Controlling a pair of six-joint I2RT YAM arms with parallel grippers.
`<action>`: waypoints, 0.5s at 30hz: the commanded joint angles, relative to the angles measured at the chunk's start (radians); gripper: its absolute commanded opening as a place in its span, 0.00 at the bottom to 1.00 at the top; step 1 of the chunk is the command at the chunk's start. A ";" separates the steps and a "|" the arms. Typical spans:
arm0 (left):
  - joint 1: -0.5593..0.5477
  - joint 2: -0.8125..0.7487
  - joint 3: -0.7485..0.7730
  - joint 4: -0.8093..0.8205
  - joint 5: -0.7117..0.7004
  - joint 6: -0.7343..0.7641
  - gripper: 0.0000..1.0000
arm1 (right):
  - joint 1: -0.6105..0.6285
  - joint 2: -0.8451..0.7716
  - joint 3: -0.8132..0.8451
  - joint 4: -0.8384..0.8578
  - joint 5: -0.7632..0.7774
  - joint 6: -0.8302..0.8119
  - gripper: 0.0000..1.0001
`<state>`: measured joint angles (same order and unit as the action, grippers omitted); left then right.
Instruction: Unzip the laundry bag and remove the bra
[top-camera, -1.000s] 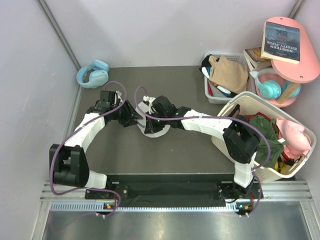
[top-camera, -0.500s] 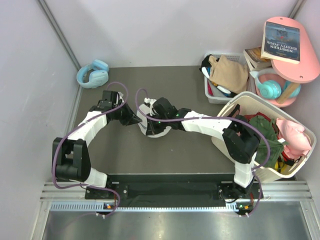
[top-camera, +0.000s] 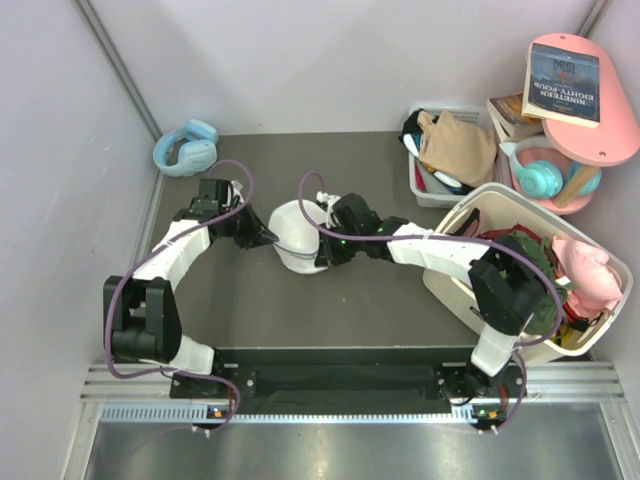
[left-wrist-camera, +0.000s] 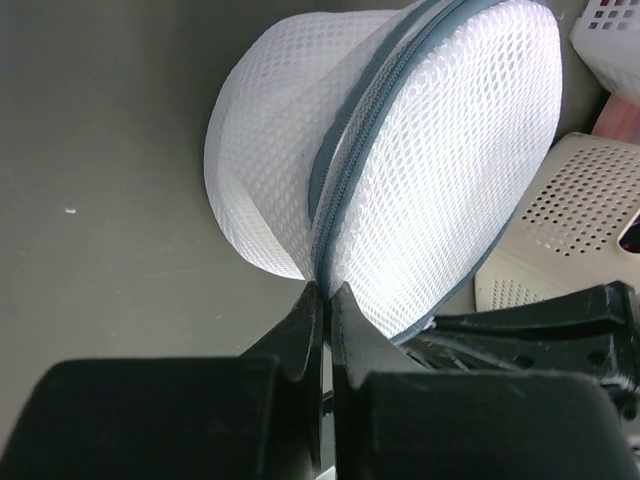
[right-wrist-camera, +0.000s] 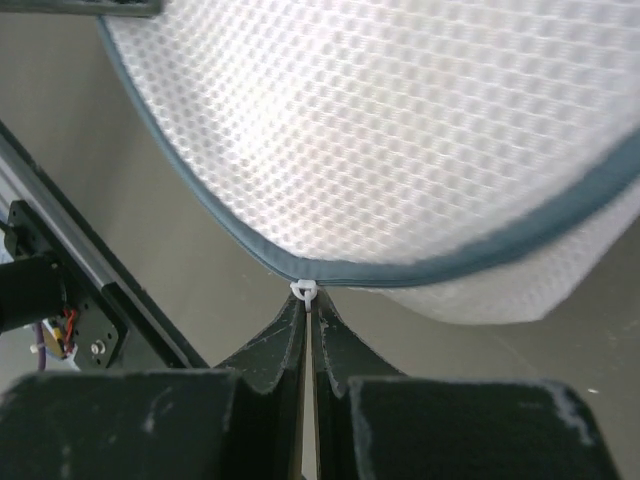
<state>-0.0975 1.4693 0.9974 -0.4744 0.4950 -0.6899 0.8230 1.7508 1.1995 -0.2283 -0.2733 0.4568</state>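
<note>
The counter (top-camera: 330, 300) is the bearing surface. Its right side is taken up by the white basket (top-camera: 450, 295). One perforated corner of this basket also shows in the left wrist view (left-wrist-camera: 560, 240), cut off by the frame edge.

The laundry bag (top-camera: 292, 232) is left of centre over the counter, between the two arms. It is tipped up on its rim, not lying flat. In the left wrist view (left-wrist-camera: 420, 150) its two domed mesh halves bulge to either side. The grey zip band (left-wrist-camera: 345, 170) runs up and away from the camera, and I read the long axis along it. From above, the outline is nearly round and shows no axis. I cannot tell whether the lower edge touches the counter.

The right wrist view (right-wrist-camera: 400, 130) shows only part of one half and a curve of grey rim. I cannot make out the bra through the mesh in any view.

The left fingers (top-camera: 263, 238) (left-wrist-camera: 312, 300) are clenched on the bag's rim at the zip band. The right fingers (top-camera: 322, 255) (right-wrist-camera: 295, 325) are clenched on the small white zip pull (right-wrist-camera: 303, 291) at the bag's right side.
</note>
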 joint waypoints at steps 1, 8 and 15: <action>0.015 0.016 0.072 -0.016 -0.046 0.076 0.00 | -0.033 -0.066 -0.014 0.006 0.019 -0.013 0.00; 0.015 0.107 0.178 -0.017 -0.056 0.101 0.00 | -0.013 -0.043 0.046 -0.032 0.019 -0.052 0.00; 0.015 0.194 0.311 -0.064 -0.087 0.161 0.35 | 0.044 0.012 0.098 -0.029 -0.010 -0.044 0.00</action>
<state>-0.0971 1.6428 1.2236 -0.5438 0.4843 -0.5922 0.8230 1.7393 1.2430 -0.2356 -0.2558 0.4221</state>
